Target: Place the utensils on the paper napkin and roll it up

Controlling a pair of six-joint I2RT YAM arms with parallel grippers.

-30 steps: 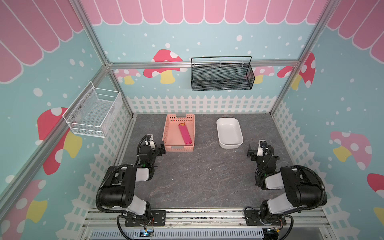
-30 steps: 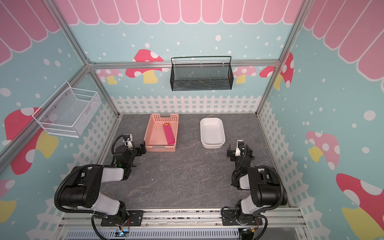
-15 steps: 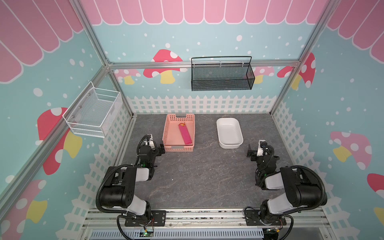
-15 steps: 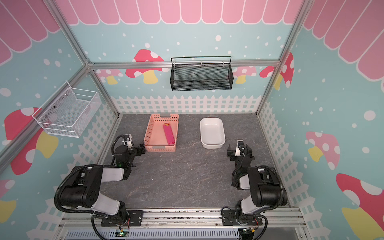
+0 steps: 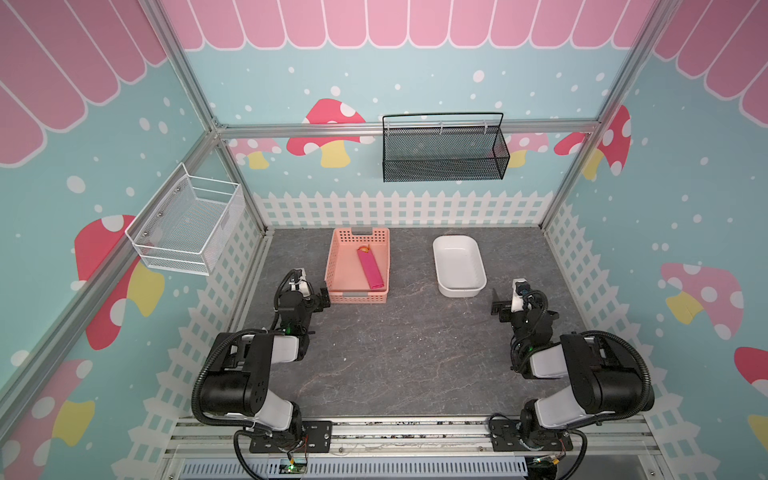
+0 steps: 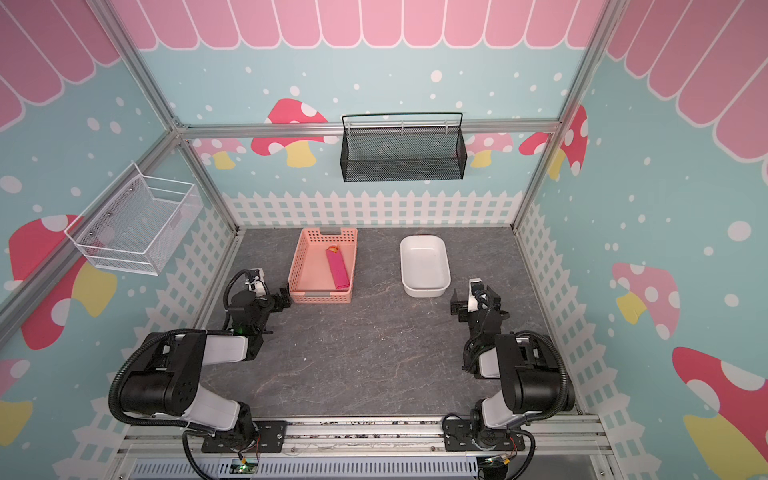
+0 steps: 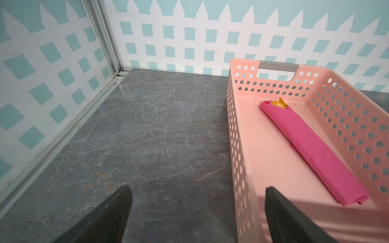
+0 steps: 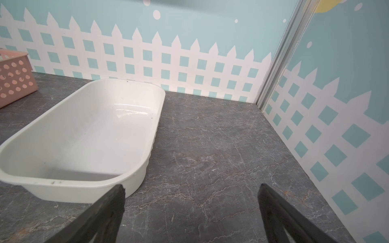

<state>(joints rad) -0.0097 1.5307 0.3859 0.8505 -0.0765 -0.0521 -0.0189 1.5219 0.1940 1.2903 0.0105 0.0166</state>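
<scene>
The paper napkin (image 5: 371,272) (image 6: 337,269) (image 7: 313,151) is a hot-pink roll lying inside a salmon-pink perforated basket (image 5: 333,266) (image 6: 296,266) (image 7: 237,147). Orange-yellow tips of the utensils (image 5: 364,249) (image 7: 277,103) poke out of the roll's far end; the rest of them is wrapped and hidden. My left gripper (image 5: 321,298) (image 6: 284,297) (image 7: 196,191) hangs open at the basket's near left corner, holding nothing. My right gripper (image 5: 498,306) (image 6: 457,305) (image 8: 190,189) is open and empty over the table, just in front of the white tray.
An empty white tray (image 5: 459,264) (image 6: 424,266) (image 8: 84,136) stands right of the basket. A black mesh basket (image 5: 444,153) hangs on the back wall and a white wire basket (image 5: 187,224) on the left wall. Grey marbled tabletop (image 5: 395,353) spreads between the arms.
</scene>
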